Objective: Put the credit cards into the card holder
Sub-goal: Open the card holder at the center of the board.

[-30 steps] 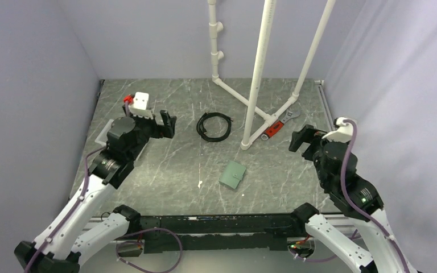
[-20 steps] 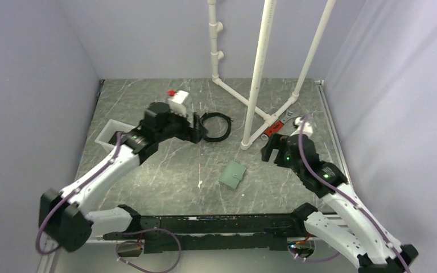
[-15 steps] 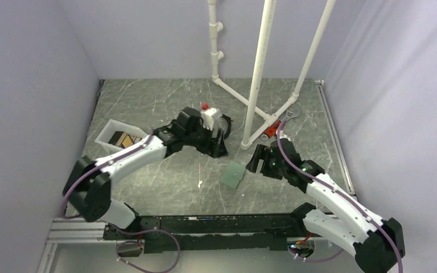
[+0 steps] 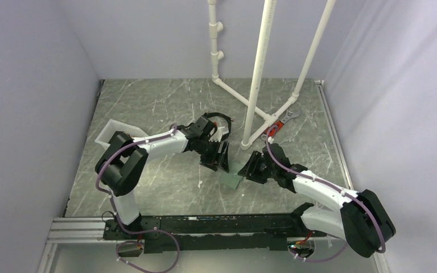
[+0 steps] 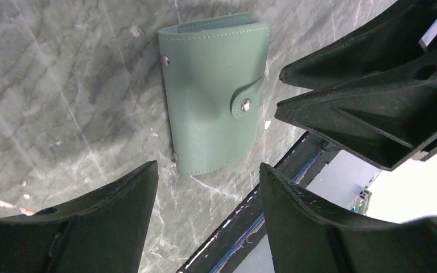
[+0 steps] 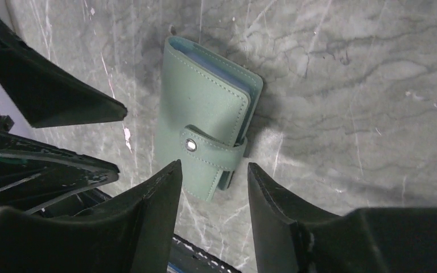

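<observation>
One card holder, a flat rectangle of grained green leather with stitched edges, lay snapped shut on the marbled table, centre near. Two grippers, the left gripper and right gripper, hung over it, black jaws parted, grasping nothing.

In the top view we see much of the card holder at mid-frame. The left gripper and right gripper cover the rest, and we cannot tell whether either touches it. At left, the left arm crosses the white tray and hides most of its inside. The black cable sits partly behind that gripper. In each wrist view the camera's own fingers run off the bottom edge and the other gripper is cut by a side edge. The holder, snapped shut, hides its inner faces.
</observation>
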Motion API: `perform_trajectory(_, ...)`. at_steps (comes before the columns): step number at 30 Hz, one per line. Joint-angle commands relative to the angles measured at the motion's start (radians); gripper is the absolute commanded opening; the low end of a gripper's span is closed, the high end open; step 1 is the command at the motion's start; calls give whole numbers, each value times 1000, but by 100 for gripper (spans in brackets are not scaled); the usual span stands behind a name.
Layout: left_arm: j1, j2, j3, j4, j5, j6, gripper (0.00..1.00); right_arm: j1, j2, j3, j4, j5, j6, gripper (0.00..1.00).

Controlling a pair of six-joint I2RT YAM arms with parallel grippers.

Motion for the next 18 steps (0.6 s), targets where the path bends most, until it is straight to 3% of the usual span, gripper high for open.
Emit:
perform_trajectory(1, 12, 54, 52, -12, 58, -23, 71, 0, 32, -27, 139, -2, 22, 48)
perform_trajectory(11, 34, 156, 18, 135, 222, -123, 67, 0, 149, -82, 309, -48, 16, 22)
perform_trajectory(18, 55, 126, -30, 270, 301, -183, 59, 2, 180, -108, 379, -68, 32, 18)
